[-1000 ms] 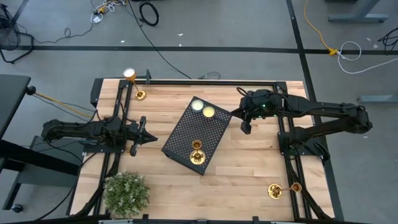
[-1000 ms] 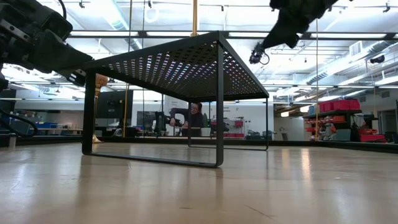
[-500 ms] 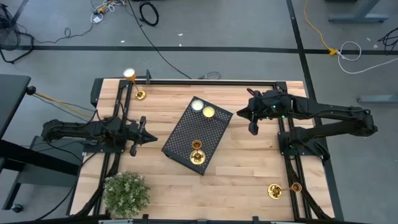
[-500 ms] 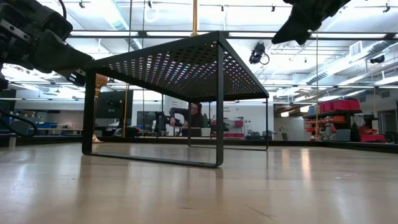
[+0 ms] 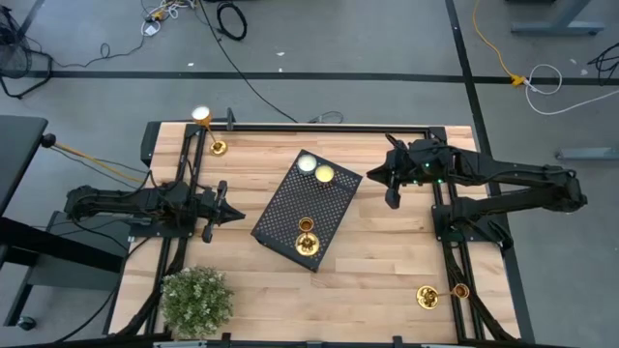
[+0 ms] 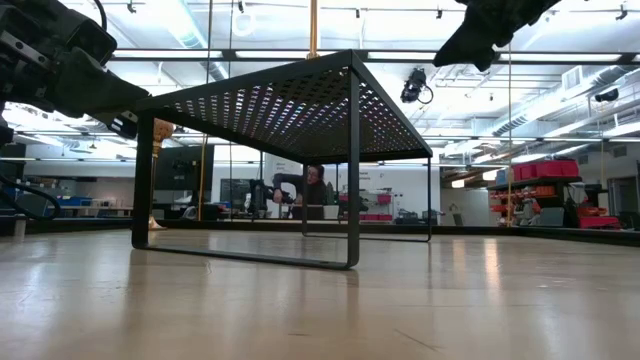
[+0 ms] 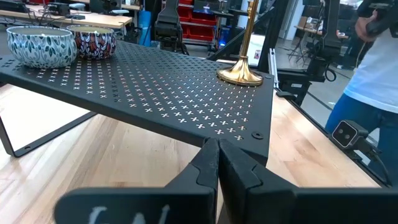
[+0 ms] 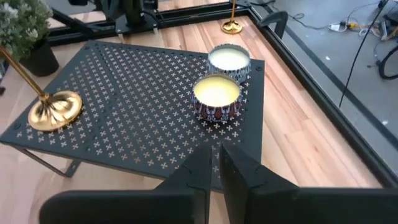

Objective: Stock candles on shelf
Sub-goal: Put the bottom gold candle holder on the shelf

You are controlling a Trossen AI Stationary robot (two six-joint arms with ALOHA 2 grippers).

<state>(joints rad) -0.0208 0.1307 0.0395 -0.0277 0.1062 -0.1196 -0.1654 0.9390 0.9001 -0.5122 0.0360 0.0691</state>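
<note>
Right pincer: the right pincer point(image 5: 391, 198) hangs in the air just off the far right end of the shelf, clenched on nothing; its two dark fingers point(image 8: 233, 163) lie pressed together.
Left pincer: the left pincer point(image 5: 235, 215) waits at the left side of the desk, pointing at the shelf's long left edge, clenched and empty, fingers point(image 7: 211, 163) touching each other.
Desk: the desk point(image 5: 387, 280) is a pale wooden top inside a black frame, with a bushy green plant point(image 5: 196, 301) at its near left corner.
Room: grey floor with cables around the desk; across the room in the low view a person point(image 6: 312, 186) sits at a bench, and a person in a white top point(image 7: 379, 74) stands near the desk in the left wrist view.
Shelf: the shelf point(image 5: 290, 217) is a black perforated platform on thin legs, set at an angle in the middle of the desk.
On the shelf: one gold candlestick point(image 5: 307, 238) stands upright near the near end; two patterned tins point(image 8: 222, 79) with pale wax sit side by side at the far end.
Off the shelf: one candlestick point(image 5: 209, 131) stands at the far left corner of the desk; another candlestick point(image 5: 428, 295) is at the near right, by the frame.
</note>
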